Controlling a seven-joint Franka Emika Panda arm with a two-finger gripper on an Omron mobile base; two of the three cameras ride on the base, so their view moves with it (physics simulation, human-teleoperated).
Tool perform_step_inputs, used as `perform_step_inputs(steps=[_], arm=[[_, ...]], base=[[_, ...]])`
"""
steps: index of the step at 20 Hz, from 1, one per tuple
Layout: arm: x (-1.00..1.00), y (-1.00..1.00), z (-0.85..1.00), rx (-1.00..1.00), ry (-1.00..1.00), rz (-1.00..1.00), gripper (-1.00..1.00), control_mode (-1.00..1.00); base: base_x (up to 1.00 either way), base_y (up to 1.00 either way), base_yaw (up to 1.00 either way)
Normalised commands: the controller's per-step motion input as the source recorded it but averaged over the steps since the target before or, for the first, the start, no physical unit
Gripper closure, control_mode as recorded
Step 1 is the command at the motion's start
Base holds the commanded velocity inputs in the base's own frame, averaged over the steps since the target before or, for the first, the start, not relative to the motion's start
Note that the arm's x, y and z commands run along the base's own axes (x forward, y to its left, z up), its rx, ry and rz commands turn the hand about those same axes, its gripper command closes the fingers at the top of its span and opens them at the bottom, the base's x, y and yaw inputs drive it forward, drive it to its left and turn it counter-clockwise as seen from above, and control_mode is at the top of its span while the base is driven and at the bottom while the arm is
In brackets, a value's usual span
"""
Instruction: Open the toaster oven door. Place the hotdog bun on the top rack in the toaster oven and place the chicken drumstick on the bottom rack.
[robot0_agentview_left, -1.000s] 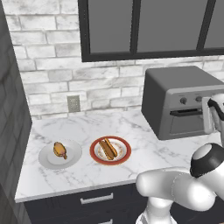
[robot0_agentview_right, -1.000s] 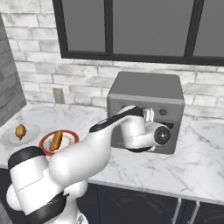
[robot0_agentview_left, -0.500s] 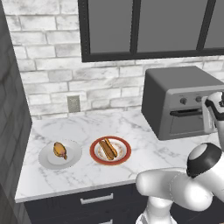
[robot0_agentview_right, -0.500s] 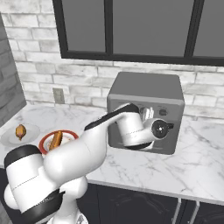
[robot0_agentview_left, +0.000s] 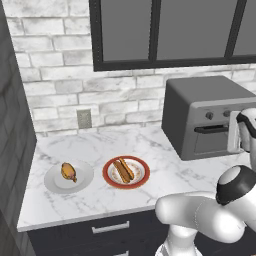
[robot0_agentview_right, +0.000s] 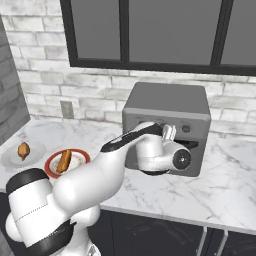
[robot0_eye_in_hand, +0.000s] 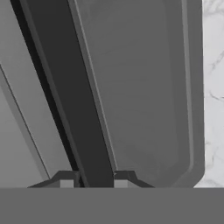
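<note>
My arm hides most of the toaster oven door (robot0_agentview_right: 192, 159) from the right; its racks are behind the closed door. In the hand view my gripper (robot0_eye_in_hand: 93, 180) is clamped on the black bar handle (robot0_eye_in_hand: 72, 105), a fingertip either side. The toaster oven (robot0_agentview_left: 207, 112) stands at the tabletop (robot0_agentview_left: 95, 150) back right. The hotdog bun (robot0_agentview_left: 123, 169) and chicken drumstick (robot0_agentview_left: 68, 171) lie on separate plates, well left.

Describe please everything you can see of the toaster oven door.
The toaster oven door is a flat grey panel with a recessed darker window and a long black bar handle. It is shut, upright on the oven's front. The hand has one fingertip on each side of the bar, closing on it.
</note>
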Motion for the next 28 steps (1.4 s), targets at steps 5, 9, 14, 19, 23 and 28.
perform_step_inputs(steps=[5,9,14,19,23,28], arm=[[0.35,0.53,-0.94,0.01,0.14,0.00,1.00,-1.00],[0.37,0.63,-0.94,0.09,0.02,0.00,1.00,-1.00],[0.33,0.68,-0.94,0.10,0.00,0.00,1.00,-1.00],[0.20,0.61,-0.94,0.02,0.00,0.00,1.00,-1.00],[0.01,0.60,-0.94,0.02,0.00,0.00,1.00,-1.00],[-0.04,0.60,-0.94,0.01,-0.01,0.00,1.00,-1.00]], base=[[0.00,0.00,0.00],[0.00,0.00,0.00],[0.00,0.00,0.00],[0.00,0.00,0.00],[0.00,0.00,0.00],[0.00,0.00,0.00]])
